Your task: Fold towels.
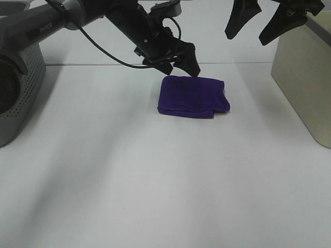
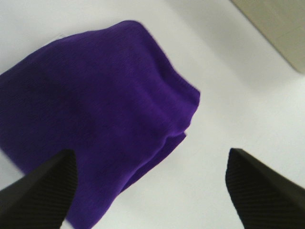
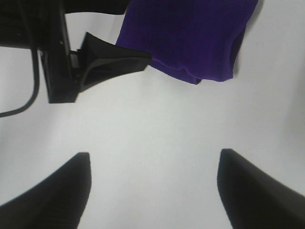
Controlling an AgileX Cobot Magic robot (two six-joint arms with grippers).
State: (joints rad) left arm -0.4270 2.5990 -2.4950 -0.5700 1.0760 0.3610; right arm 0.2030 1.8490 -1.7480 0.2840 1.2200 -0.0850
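One towel (image 1: pixel 192 96): purple, folded into a small block, mid-counter (image 1: pixel 155 181).
Left gripper (image 1: pixel 182 64): at its far edge, fingers apart, empty.
Right gripper (image 1: pixel 258 23): raised (well clear), fingers apart.
Risk: a low left fingertip could snag the top layer, undoing the fold.

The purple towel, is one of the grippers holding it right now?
No. The towel lies folded on the table, the left gripper is open just behind it, and the right gripper hangs open above.
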